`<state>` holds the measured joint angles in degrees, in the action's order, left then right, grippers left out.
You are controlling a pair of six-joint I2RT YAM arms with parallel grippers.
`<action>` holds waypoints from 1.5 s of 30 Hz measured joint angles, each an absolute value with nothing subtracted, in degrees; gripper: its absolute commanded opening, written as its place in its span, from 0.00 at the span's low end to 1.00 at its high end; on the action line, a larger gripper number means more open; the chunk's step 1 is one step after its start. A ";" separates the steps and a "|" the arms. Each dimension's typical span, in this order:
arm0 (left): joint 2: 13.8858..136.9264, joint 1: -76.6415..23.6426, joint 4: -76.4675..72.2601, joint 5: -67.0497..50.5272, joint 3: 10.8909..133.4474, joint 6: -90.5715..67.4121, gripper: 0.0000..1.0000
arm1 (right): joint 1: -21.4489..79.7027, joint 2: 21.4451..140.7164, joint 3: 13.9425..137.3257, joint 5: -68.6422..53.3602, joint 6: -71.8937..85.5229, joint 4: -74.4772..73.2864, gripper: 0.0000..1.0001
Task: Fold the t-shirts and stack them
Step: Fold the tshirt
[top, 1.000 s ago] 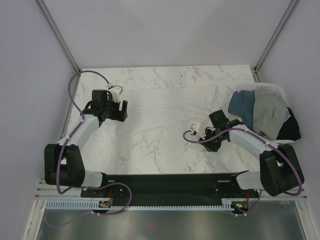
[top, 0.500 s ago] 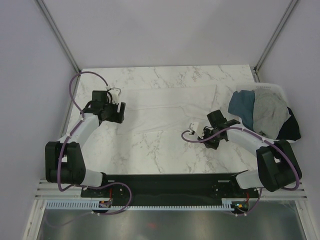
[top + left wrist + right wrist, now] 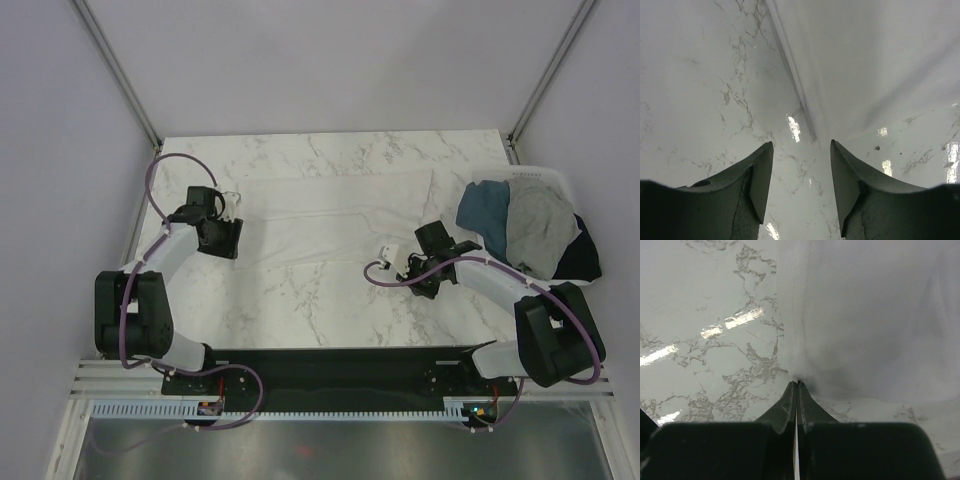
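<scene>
T-shirt (image 3: 865, 330) corner lies pinched between right fingers (image 3: 785, 407).

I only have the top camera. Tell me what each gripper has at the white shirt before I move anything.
Observer: The right gripper is shut on the edge of the white t-shirt; its wrist view shows the cloth puckered at the tip.
Operator: Now the left one.
Observer: The left gripper is open, and there is nothing in the gap.
Operator: Say where the cloth lies from it.
Observer: The shirt's hemmed corner lies just ahead of the gap, flat on the marble table, not yet inside it.
</scene>
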<state>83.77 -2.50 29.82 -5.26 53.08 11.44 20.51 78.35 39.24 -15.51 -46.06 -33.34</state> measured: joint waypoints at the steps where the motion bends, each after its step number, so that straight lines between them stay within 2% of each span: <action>1: 84.77 -2.15 30.55 -5.58 53.10 11.44 0.59 | 20.51 78.35 39.24 -15.44 -45.95 -33.30 0.00; 14: 91.33 -1.08 34.96 -12.43 54.50 11.53 0.54 | 20.51 78.59 39.27 -14.98 -45.65 -32.86 0.00; 17: 92.16 -1.08 35.44 -13.52 54.54 11.62 0.45 | 20.51 78.81 39.27 -14.92 -45.65 -32.67 0.00; 18: 92.51 -1.08 35.59 -13.78 54.68 11.62 0.37 | 20.51 78.83 39.27 -14.90 -45.63 -32.58 0.00; 20: 93.17 -1.08 35.70 -14.20 54.87 11.81 0.32 | 20.51 78.87 39.27 -14.85 -45.43 -32.36 0.00; 21: 93.43 -1.08 35.77 -14.33 54.98 11.86 0.21 | 20.51 78.94 39.27 -14.74 -45.32 -32.18 0.00; 22: 93.60 -1.08 35.81 -14.63 55.07 11.79 0.16 | 20.51 78.98 39.27 -14.68 -45.23 -32.03 0.00; 27: 93.78 -1.08 35.88 -15.46 55.48 12.10 0.09 | 20.51 79.15 39.27 -14.50 -44.80 -31.59 0.00; 28: 93.78 -1.08 35.90 -15.55 55.53 12.10 0.04 | 20.51 79.15 39.27 -14.48 -44.73 -31.55 0.00; 29: 93.78 -1.08 35.90 -15.55 55.53 12.08 0.02 | 20.51 79.15 39.27 -14.41 -44.64 -31.42 0.00; 37: 92.95 -1.08 35.99 -15.46 55.96 12.56 0.02 | 20.40 76.60 39.62 -12.10 -42.06 -30.41 0.00; 45: 89.19 -1.08 36.29 -15.11 62.26 13.93 0.02 | 18.90 73.56 48.34 -11.53 -38.06 -29.41 0.00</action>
